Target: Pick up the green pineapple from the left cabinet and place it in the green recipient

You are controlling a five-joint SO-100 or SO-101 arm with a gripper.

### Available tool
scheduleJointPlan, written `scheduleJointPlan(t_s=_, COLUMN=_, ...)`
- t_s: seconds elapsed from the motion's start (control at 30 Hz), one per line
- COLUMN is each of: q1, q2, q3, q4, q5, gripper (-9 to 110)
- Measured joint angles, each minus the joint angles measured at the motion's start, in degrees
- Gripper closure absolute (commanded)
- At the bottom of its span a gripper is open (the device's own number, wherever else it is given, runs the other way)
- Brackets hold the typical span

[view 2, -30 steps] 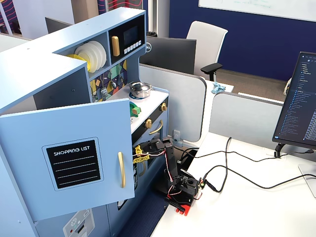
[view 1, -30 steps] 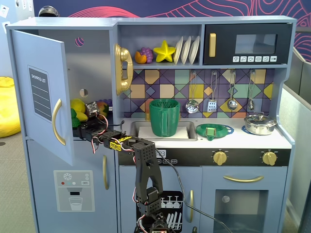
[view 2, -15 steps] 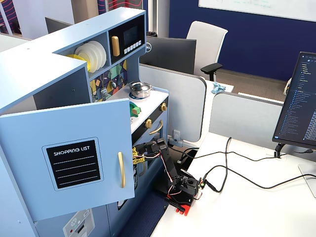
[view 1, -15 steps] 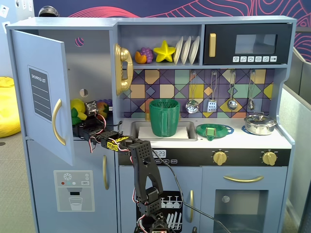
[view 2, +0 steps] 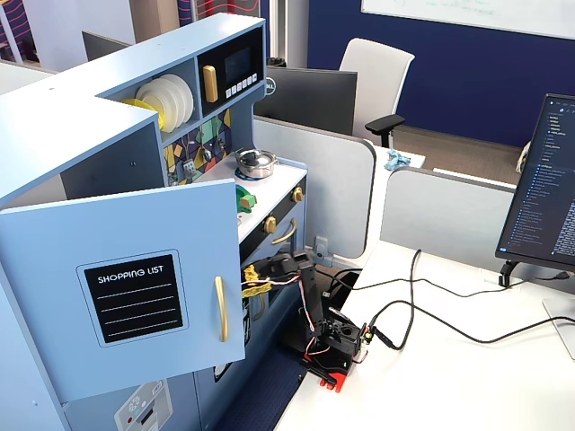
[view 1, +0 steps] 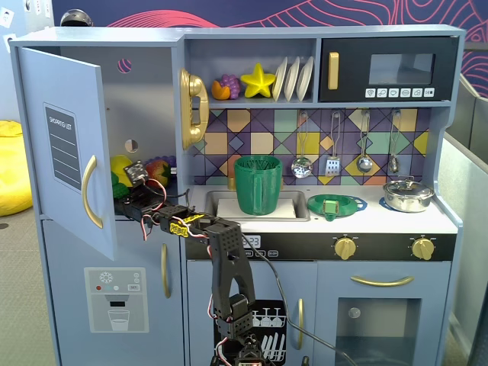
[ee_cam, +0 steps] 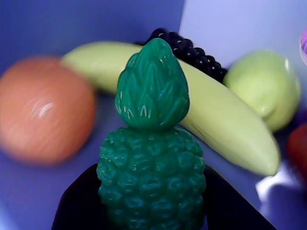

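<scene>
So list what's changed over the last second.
The arm's wrist has tipped up and stayed at about the same spot in the left cabinet. The fingers now flank the green pineapple; a firm grip can't be confirmed. The door, the other fruit and the green recipient haven't moved.

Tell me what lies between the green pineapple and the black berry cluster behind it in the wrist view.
A yellow banana lies between them: it crosses behind the green pineapple, with the dark berry cluster peeking over it.

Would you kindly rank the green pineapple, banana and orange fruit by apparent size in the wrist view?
1. green pineapple, though it sits nearest the camera
2. banana
3. orange fruit

Nearness makes true sizes unsure.
</scene>
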Motion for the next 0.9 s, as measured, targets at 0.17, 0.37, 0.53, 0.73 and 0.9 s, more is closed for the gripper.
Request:
scheduleJointPlan(t_s=0.17, q1=-3.8, q2=17.5, q3=10.9, q4=5.9, q5=-4.0, gripper=101)
scheduleJointPlan(t_s=0.37, q1=-3.3, q2=40.9, q3=25.3, q4=15.1, q5=-3.2, gripper=101)
scheduleJointPlan(t_s=0.53, q1=4.2, q2=55.3, q3=30.0, q4=24.3, q5=-0.7, gripper=101)
scheduleJointPlan(t_s=0.73, q1=18.4, q2=59.4, q3=29.0, q4=31.3, q5=4.7, gripper=101)
scheduleJointPlan(t_s=0.9, q1=29.5, q2=56.3, q3=24.3, q4=32.3, q5=7.4, gripper=101)
